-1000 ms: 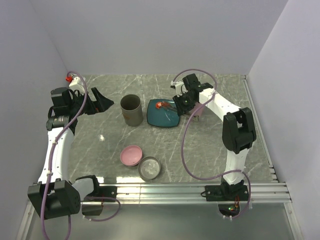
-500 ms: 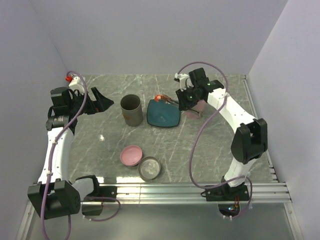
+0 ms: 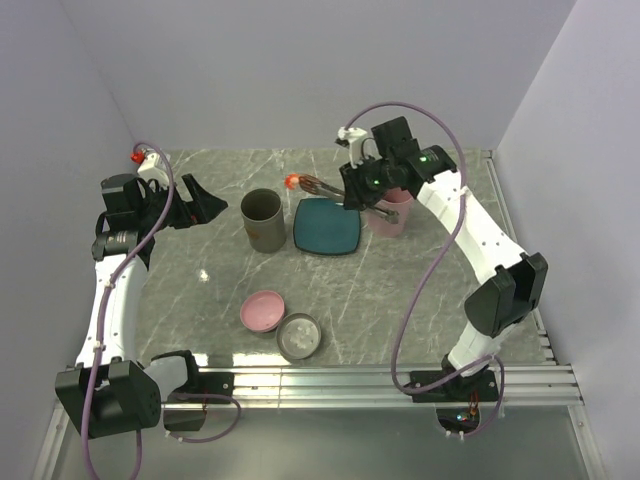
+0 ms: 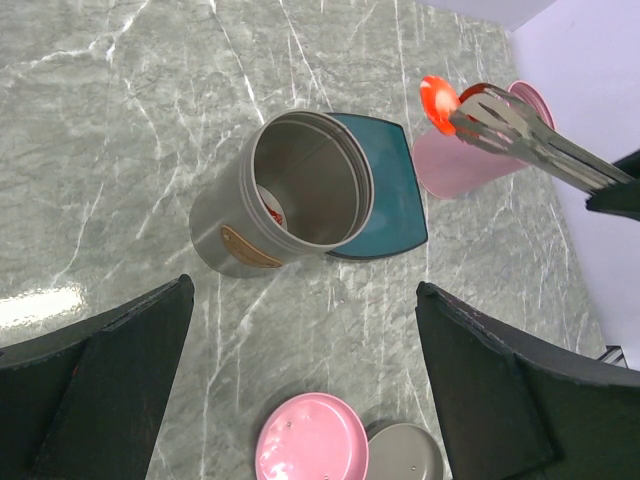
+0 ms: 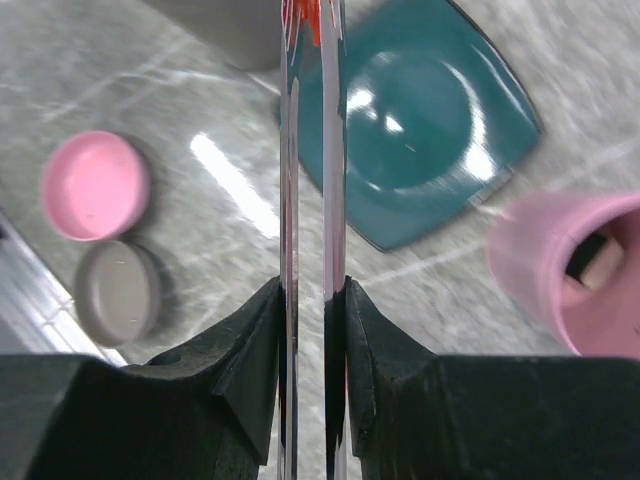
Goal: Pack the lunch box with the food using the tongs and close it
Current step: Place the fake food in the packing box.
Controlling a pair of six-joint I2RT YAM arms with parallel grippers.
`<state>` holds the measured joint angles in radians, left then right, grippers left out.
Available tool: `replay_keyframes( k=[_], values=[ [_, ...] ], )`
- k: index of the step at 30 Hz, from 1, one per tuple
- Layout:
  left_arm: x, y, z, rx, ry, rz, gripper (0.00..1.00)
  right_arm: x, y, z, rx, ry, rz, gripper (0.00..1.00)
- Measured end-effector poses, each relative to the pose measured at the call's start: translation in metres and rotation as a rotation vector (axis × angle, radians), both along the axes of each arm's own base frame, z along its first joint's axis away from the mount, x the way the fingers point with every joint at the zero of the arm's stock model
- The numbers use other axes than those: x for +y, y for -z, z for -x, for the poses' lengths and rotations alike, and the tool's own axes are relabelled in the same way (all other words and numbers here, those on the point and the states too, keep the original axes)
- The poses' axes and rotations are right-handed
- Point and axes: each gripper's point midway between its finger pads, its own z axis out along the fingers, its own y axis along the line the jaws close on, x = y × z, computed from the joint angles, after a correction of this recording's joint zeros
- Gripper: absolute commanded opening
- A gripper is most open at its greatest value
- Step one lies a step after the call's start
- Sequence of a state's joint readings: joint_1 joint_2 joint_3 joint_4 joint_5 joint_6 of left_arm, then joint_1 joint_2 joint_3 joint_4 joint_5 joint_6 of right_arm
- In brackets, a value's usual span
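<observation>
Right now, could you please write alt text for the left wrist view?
Silver tongs hold a red food piece at upper right, near a pink cup. An open metal canister stands mid-frame, partly hiding a teal plate.

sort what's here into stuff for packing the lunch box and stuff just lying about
In the job: tongs in the right gripper, red food piece at their tip, steel lunch box, teal plate, likely pink lid, grey lid, pink cup.
Lying about: nothing.

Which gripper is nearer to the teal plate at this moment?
Right. The right gripper, shut on the tongs, hangs over the teal plate at its far right corner. The left gripper, open, sits well off to the plate's left, beyond the steel canister.
</observation>
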<state>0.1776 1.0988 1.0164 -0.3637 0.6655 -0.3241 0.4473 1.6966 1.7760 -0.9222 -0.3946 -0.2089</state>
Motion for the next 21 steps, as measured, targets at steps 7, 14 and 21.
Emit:
replay_keyframes(
  k=[7,14,21],
  values=[
    [0.0,0.002,-0.001,0.007,-0.001,0.001,1.0,0.054,-0.022,0.032,-0.028,-0.127,-0.036,0.27],
    [0.0,0.002,-0.001,0.006,-0.001,0.001,0.99,0.088,-0.018,0.033,-0.018,-0.164,-0.036,0.28],
    [0.001,0.002,-0.002,0.007,-0.007,-0.003,0.99,0.091,0.011,0.025,0.028,-0.136,0.018,0.32]
  ],
)
